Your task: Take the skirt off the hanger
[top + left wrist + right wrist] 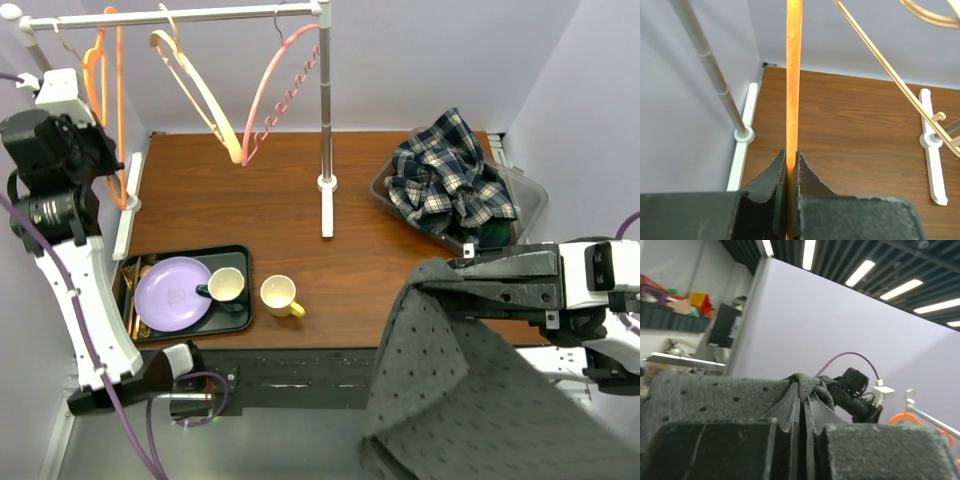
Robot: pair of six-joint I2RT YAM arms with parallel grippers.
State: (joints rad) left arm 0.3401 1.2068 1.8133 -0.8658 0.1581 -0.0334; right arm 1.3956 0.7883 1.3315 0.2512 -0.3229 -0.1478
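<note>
Honestly, the grey skirt (470,390) looks soft and floppy — it hangs at near right, bunched edge pinched tight by the right gripper (801,402); the left gripper (789,167) is clamped on the orange hanger (793,75).

skirt (470,400) cropped below, cutlery (133,300) half hidden

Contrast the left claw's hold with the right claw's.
The left claw pinches the thin, rigid orange hanger; the right claw pinches the soft grey dotted skirt. The left claw's hanger hangs on the rack; the right claw's skirt drapes free of every hanger. Both claws are shut.
</note>
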